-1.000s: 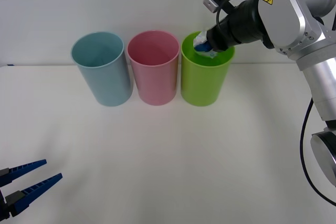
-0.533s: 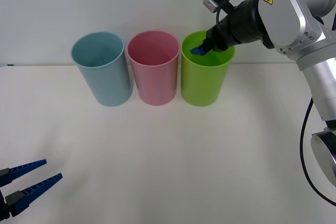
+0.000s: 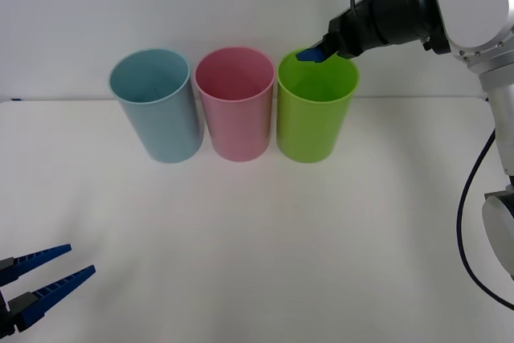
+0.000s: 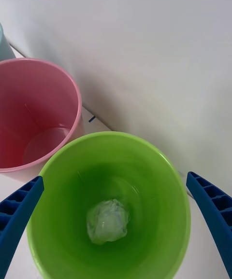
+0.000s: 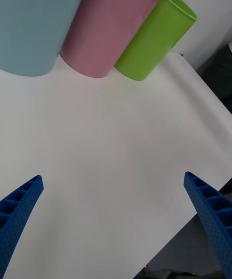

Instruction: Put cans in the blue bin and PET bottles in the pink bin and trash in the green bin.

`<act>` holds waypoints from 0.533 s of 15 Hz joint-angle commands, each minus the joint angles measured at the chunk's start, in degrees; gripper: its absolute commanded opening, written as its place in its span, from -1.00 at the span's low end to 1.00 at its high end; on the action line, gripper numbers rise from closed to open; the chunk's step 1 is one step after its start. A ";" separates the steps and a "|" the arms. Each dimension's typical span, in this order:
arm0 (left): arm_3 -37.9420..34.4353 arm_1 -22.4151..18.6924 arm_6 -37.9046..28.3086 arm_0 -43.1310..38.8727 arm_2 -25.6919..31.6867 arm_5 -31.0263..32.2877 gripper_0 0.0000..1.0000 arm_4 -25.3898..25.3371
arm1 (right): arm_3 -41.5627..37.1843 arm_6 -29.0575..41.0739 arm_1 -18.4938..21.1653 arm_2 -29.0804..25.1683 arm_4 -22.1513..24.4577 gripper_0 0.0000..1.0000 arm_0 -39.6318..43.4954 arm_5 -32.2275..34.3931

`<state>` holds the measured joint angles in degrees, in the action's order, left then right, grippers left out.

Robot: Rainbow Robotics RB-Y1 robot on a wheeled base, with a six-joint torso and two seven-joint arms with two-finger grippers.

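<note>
Our right gripper (image 4: 116,240) hangs wide open above the green bin (image 3: 316,118), rightmost of the row, with the trash (image 4: 107,221) lying on its floor. We judge the wad light, soft and crushable, easiest pinched across its middle. Our left gripper (image 3: 40,279) waits open, near left.

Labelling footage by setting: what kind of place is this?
Probably a lab test bench: a bare white table against a blank wall, holding just the blue bin, pink bin and green bin.
</note>
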<state>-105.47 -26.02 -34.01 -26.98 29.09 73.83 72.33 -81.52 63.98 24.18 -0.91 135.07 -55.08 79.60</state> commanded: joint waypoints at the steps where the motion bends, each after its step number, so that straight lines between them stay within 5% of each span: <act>1: 0.00 0.00 0.00 0.00 0.00 0.00 1.00 0.00 | -8.04 0.27 3.24 -1.72 -4.02 1.00 4.19 3.11; 8: 0.00 0.00 0.00 0.00 0.00 0.00 1.00 0.00 | -30.80 0.71 15.72 -6.73 -17.73 1.00 25.55 3.11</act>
<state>-105.47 -26.01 -34.01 -26.98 29.09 73.83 72.33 -110.22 64.68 39.00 -6.74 118.20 -31.84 82.70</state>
